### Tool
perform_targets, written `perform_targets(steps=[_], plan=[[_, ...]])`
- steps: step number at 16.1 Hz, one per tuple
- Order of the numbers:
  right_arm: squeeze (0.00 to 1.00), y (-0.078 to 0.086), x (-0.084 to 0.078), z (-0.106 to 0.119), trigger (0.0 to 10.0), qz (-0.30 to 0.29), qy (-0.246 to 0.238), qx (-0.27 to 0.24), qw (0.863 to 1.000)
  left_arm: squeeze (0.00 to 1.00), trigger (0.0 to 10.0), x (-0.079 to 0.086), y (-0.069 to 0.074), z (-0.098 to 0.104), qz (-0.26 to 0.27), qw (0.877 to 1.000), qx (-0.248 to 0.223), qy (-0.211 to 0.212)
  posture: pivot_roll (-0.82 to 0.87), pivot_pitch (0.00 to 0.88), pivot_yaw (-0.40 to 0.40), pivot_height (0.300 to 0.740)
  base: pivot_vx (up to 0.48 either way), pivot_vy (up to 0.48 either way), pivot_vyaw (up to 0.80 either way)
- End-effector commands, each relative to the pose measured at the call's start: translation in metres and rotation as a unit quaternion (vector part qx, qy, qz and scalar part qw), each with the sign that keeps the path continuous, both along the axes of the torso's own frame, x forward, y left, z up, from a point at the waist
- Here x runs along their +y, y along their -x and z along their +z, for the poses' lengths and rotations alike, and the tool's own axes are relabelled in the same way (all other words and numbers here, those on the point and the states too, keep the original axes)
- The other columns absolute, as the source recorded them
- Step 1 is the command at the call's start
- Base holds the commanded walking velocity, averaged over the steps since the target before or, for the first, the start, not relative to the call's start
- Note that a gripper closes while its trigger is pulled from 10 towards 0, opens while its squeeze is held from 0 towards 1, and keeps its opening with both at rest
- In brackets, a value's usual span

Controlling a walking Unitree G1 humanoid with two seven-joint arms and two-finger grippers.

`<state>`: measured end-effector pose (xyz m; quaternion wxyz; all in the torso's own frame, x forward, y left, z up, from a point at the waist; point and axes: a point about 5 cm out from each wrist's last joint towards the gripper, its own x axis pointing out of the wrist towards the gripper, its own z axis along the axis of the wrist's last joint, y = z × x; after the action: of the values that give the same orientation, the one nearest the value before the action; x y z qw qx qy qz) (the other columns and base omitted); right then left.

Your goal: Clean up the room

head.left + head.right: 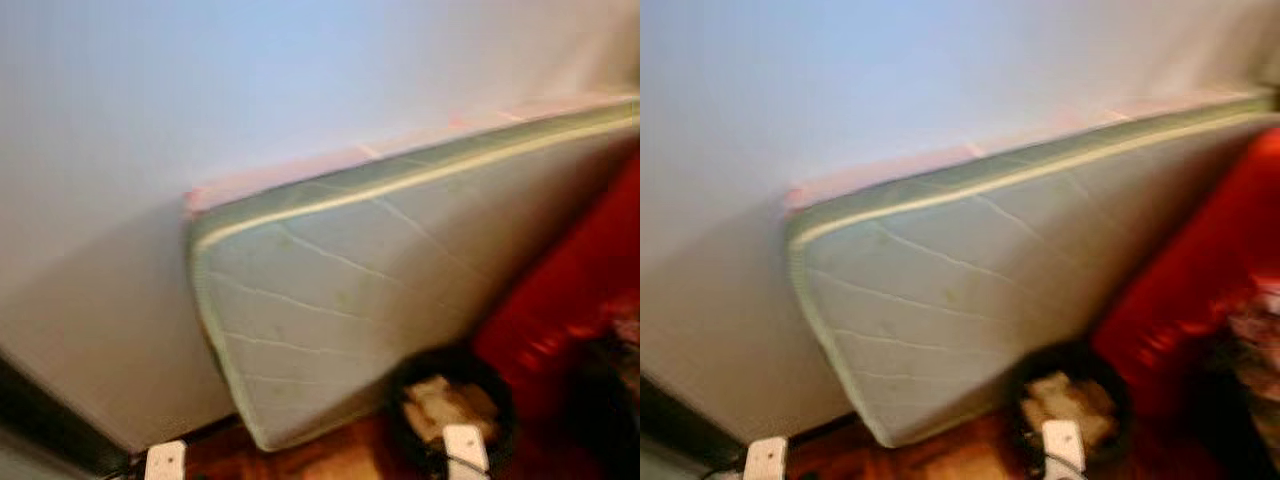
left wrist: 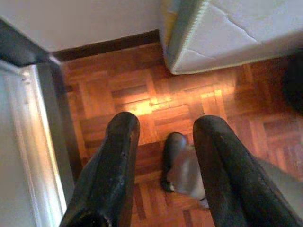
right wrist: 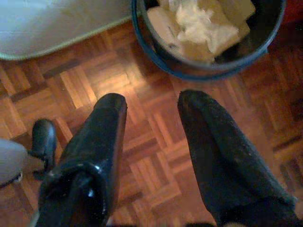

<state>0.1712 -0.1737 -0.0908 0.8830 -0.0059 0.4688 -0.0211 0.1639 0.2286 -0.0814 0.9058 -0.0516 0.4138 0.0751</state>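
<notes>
Right wrist view: right gripper [image 3: 151, 113] fingers apart, empty, above parquet floor [image 3: 156, 151] near an upright bin [image 3: 208, 66] of crumpled paper.

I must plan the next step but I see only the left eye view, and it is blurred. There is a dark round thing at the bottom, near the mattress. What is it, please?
Observer: It is a dark bin standing on the wooden floor. The right wrist view looks into it from above.
Operator: Is it empty?
Observer: No, it holds crumpled paper and cardboard pieces, almost up to the rim.
Operator: And my claws, are they carrying something?
Observer: The right claw is open with nothing between its fingers, just short of the bin.
Operator: The left one?
Observer: The left claw is also open and empty, above the floor by the mattress corner.
</notes>
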Motion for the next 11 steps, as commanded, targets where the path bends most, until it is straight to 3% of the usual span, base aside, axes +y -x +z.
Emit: perform_targets(steps=[1, 11], plan=[[0.0, 0.0246, -0.048, -0.0028, 10.0, -0.07, -0.034, 0.028, 0.997, 0.0, 10.0, -0.0303, -0.0103, -0.0036, -0.06, 0.998, 0.033, 0.009, -0.04, 0.006, -0.023, 0.74, 0.0, 0.0, -0.77], [0.0, 0.0238, -0.0466, -0.0028, 10.0, -0.068, -0.035, 0.027, 0.997, 0.0, 10.0, -0.0292, -0.0074, -0.0049, -0.061, 0.997, 0.04, 0.009, -0.04, 0.01, -0.026, 0.74, 0.0, 0.0, -0.77]])
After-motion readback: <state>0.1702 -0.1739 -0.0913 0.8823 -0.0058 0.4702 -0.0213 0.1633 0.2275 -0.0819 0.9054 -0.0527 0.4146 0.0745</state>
